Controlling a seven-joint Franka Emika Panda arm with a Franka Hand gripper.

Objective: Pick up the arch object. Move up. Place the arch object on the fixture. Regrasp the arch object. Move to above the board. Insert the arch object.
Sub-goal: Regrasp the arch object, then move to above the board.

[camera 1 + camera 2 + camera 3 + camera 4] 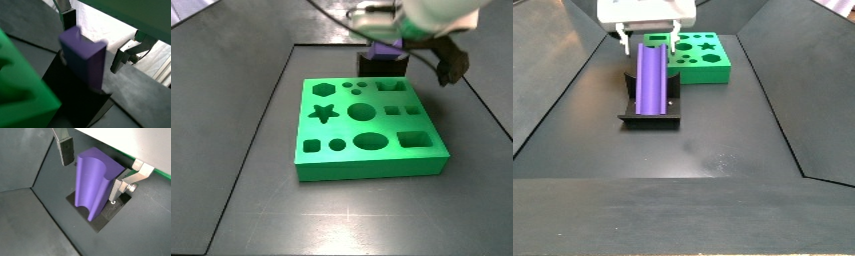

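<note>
In a wrist view the arch object [85,56] stands up toward the camera from the dark fixture [80,102], with 1 silver finger [69,20] behind it and the other finger [128,54] off to its side; neither pad touches the purple plastic, and a corner of the green board [20,92] fills the near edge. In a wrist view the arch object [93,180] shows its curved groove, its lower end seated on the fixture [100,217], and the gripper [97,165] straddles its upper part with jaws spread and clear gaps on both sides. In a side view the gripper [416,45] hangs beyond the far edge of the board [372,125], over the fixture [378,66]; only a sliver of purple shows. In a side view the arch object [652,78] rests on the fixture [649,108] beside the board [704,58], its long axis sloping from the fixture's low front up and away toward the gripper [648,38]. My read: picking, lifting and placing on the fixture look done; the regrasp is at hand, and the move above the board and the insertion remain.
</note>
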